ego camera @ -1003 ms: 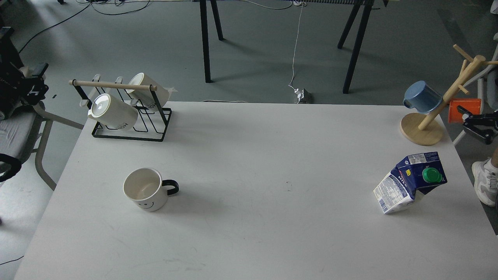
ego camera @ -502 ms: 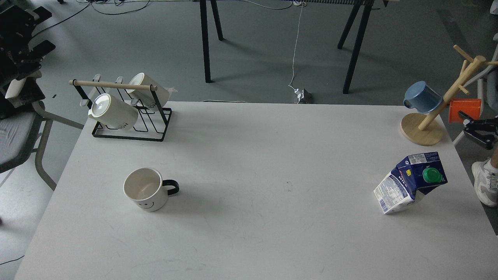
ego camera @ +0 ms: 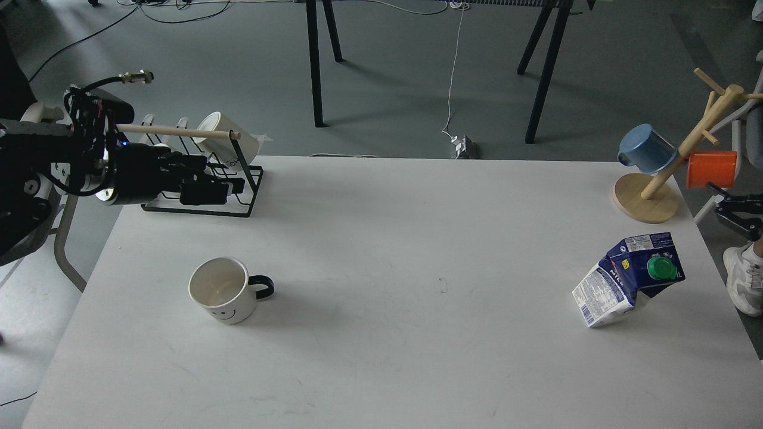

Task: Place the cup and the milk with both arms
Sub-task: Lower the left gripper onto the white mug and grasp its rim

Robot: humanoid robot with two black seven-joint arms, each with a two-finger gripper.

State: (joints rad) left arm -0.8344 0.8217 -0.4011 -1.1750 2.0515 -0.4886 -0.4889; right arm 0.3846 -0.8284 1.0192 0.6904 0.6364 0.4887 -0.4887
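The cup (ego camera: 222,290), a white mug with a black handle and a smiley face, stands upright on the left part of the white table (ego camera: 381,250), handle to the right. The milk (ego camera: 629,278), a dented blue and white carton with a green cap, leans at the table's right side. My left gripper (ego camera: 217,186) hovers over the table's back left corner in front of the mug rack, well behind the cup. It is dark against the rack, so its fingers cannot be told apart. My right gripper (ego camera: 722,205) is off the table's right edge, behind the milk, jaws apart and empty.
A black wire mug rack (ego camera: 238,205) with a wooden bar holds a white mug (ego camera: 223,132) at the back left. A wooden mug tree (ego camera: 647,199) with a blue cup (ego camera: 647,149) and an orange cup (ego camera: 710,169) stands at the back right. A shoe (ego camera: 742,277) is by the right edge.
My left arm has swung in from the far left to over the table's back left corner, covering the front mug on the rack. My right gripper has shifted slightly down and right.
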